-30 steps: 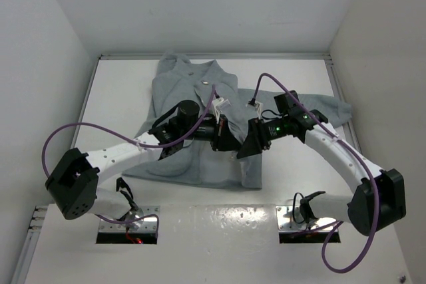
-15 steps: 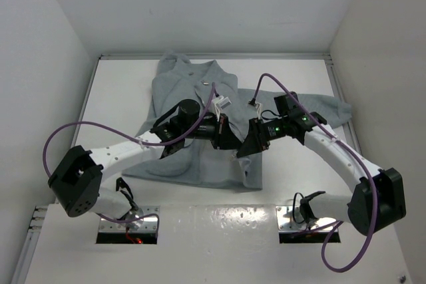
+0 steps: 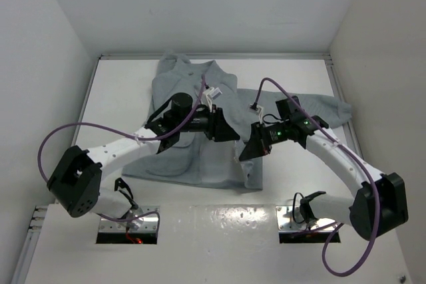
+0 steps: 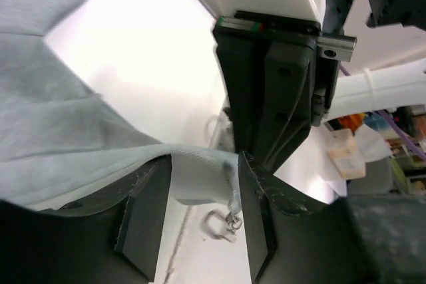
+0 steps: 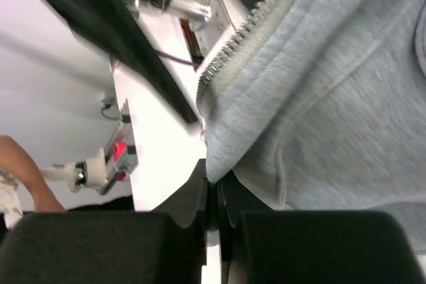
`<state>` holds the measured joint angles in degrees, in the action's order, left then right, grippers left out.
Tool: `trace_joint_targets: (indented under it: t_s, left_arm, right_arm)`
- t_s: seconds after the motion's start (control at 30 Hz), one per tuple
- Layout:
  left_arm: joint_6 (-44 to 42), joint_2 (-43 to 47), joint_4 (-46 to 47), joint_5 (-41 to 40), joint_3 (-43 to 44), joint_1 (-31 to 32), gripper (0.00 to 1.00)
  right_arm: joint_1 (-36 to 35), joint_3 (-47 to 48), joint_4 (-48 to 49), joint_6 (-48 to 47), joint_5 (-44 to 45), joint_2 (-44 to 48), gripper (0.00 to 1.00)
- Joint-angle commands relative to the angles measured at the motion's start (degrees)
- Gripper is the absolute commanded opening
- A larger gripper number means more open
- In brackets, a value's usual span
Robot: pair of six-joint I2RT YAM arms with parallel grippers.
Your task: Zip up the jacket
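Fabric of the large light grey soft jacket (image 3: 200, 114) spread on the white table (image 3: 120, 91) looks limp and light, so the left gripper (image 4: 203, 214) releasing its zipper edge and the right gripper (image 5: 214, 194) clenched on the toothed hem seem well placed

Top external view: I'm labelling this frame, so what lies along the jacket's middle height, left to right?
Left arm's black tool → bare front of the large light grey soft fabric jacket → right arm's black tool.
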<state>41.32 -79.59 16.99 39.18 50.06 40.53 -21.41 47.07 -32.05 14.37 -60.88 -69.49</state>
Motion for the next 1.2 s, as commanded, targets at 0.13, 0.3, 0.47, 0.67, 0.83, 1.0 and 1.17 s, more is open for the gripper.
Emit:
trace_joint_targets:
  t_s: [0.13,0.3,0.47,0.67,0.83,1.0,1.17]
  left_arm:
    - [-13.5,6.8,-11.6,-0.59,3.28,-3.71,0.51]
    - [-27.59,10.06,-33.4,-15.16,3.29,-0.82,0.48]
    - [-31.48,8.93,-43.53,-23.35,-0.48,2.09,0.44]
    - [-29.72,3.32,-45.55,-25.47,-0.76,3.24,0.45]
    - [-25.51,-3.28,-48.63,-33.02,3.11,2.45,0.43]
    - [-24.28,-5.31,-50.04,-33.55,3.64,1.13,0.48]
    - [-23.74,-4.78,-53.55,-32.32,3.64,1.13,0.51]
  right_arm:
    - [2.07,-1.19,0.58,-0.93,-1.78,1.55,0.0]
    - [4.62,-5.4,8.04,8.19,-0.64,1.38,0.0]
    - [5.06,-8.48,12.97,12.25,1.03,1.12,0.0]
    - [4.98,-8.84,14.39,14.01,2.96,0.32,0.0]
    - [5.67,-8.4,14.3,14.19,2.79,0.5,0.0]
    - [6.64,-8.22,13.86,13.75,2.26,0.5,0.0]
    - [7.08,-7.78,13.24,13.14,2.35,0.06,0.0]
